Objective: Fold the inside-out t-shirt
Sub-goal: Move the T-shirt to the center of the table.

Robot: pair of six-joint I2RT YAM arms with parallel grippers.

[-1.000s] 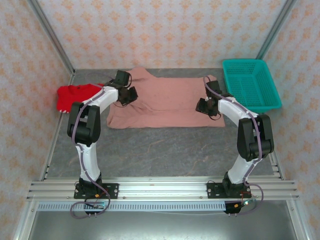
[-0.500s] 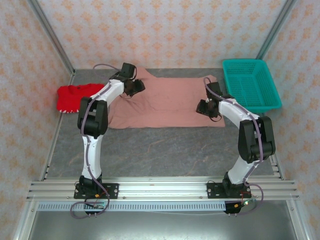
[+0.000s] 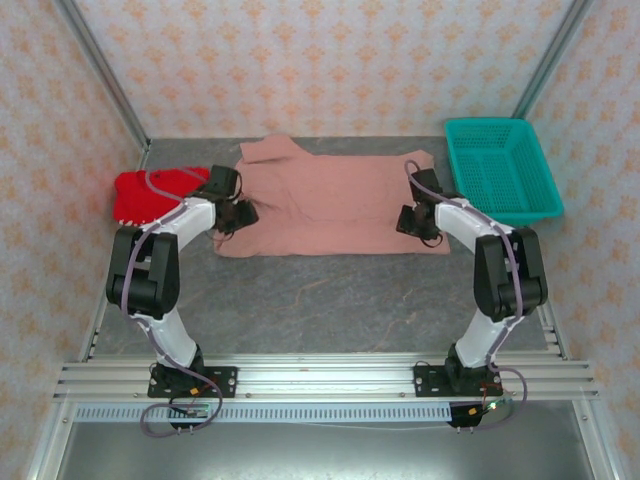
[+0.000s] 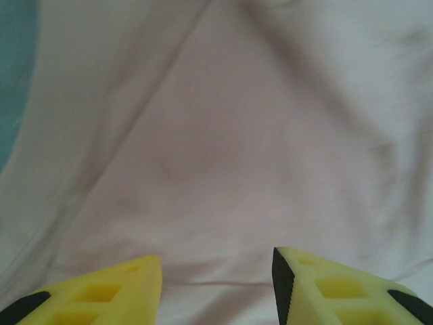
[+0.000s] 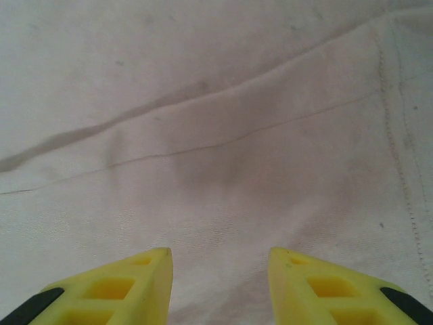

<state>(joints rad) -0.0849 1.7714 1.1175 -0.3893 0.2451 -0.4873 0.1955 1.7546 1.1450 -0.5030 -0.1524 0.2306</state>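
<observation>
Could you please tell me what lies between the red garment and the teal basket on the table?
In the top view, the salmon-pink t-shirt lies spread flat across that stretch.

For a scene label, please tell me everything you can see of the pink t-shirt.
The t-shirt is dusty pink, soft cotton by its look, with visible seam stitching. It lies spread nearly flat, lightly wrinkled, on the far part of the grey table. The left gripper and the right gripper, both open, are at its side edges.
</observation>
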